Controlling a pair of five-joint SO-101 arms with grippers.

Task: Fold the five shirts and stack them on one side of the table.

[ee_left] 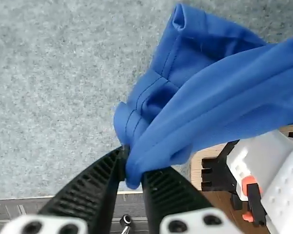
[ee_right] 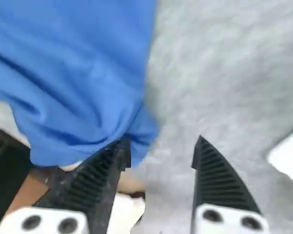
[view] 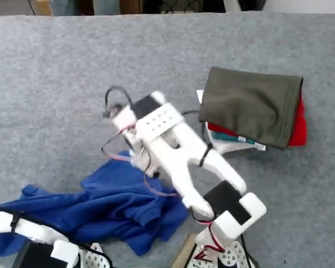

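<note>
A crumpled blue shirt (view: 106, 206) lies at the table's front left. My left gripper (ee_left: 133, 171) is shut on a bunched fold of the blue shirt (ee_left: 210, 87), which hangs slightly off the grey table. The left arm (view: 22, 228) sits at the front left corner. My right arm (view: 159, 123) stretches over the shirt's far edge. Its gripper (ee_right: 158, 163) is open just above the table, one finger (ee_right: 105, 170) against the blue cloth (ee_right: 73, 73), nothing between the two fingers. A stack of folded shirts, olive (view: 251, 103) on top of red (view: 298, 127), rests at the right.
The grey felt table (view: 56, 78) has free room at the left and back. The right arm's base (view: 226, 240) stands at the front edge, and it also appears in the left wrist view as the white base (ee_left: 268, 180). Loose cables (view: 114, 95) loop near the right wrist.
</note>
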